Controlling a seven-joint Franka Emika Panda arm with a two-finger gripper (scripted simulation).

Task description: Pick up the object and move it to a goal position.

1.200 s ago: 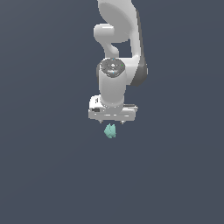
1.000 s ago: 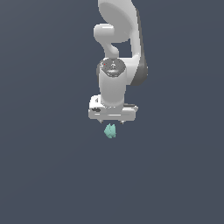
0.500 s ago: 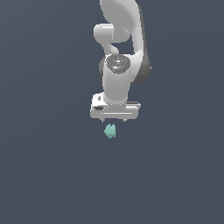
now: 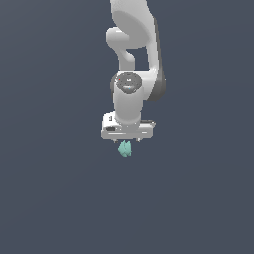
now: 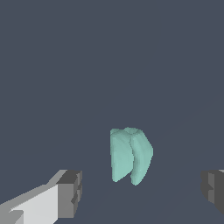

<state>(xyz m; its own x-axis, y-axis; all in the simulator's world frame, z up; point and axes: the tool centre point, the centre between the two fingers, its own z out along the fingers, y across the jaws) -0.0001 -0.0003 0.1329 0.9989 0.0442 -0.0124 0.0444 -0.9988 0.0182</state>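
Your single white arm (image 4: 134, 59) reaches down from the top of the exterior view, its wrist pointing straight down over a plain dark grey-blue surface (image 4: 54, 198). No edges or corners of that surface show in either view, so places on it cannot be given.

The gripper (image 4: 127, 141) sits at the arm's lower end, a wide white block with short dark fingers beneath it. In the wrist view, your jaws stand wide apart: one dark finger pad (image 5: 70, 194) on a white finger shows at one side, and the other pad shows at the far opposite edge of the picture. Neither pad touches anything, and the jaws have hold of nothing.

The object (image 4: 124, 148) is a small mint-teal lump with faceted sides and a groove down its middle. In the exterior view it sits directly below the gripper, just under the fingers. In the wrist view the object (image 5: 130, 154) lies between your two pads, with clear gaps on both sides. Whether it rests on the surface cannot be told.
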